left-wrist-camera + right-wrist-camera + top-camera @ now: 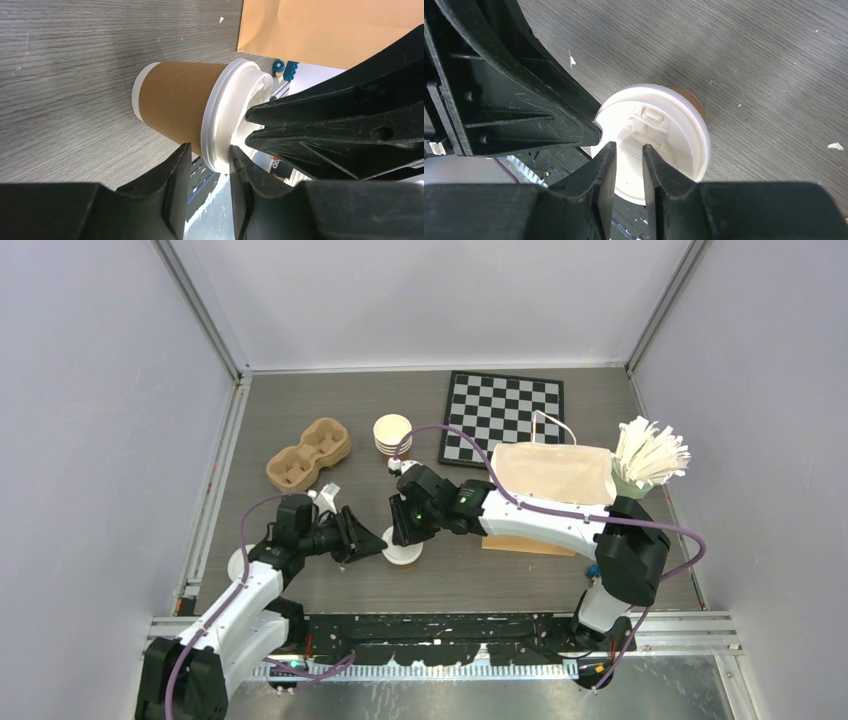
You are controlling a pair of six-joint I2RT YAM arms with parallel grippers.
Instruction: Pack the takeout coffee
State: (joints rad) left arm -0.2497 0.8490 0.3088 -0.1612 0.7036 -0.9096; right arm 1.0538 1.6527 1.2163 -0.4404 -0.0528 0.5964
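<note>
Left claw (pixel 210 152), right claw (pixel 626 147), apparently touching takeout coffee (pixel 175 105)

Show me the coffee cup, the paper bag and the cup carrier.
Coffee cup (pixel 175 107): left wrist view, brown side wall.
Paper bag (pixel 550 472): overhead view, middle of its flat face.
Cup carrier (pixel 308 453): overhead view, ridge between its two wells.

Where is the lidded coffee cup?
In the top view, the coffee cup stands mid-table at the tips of the left pincer and right pincer, left of the paper bag.
</note>
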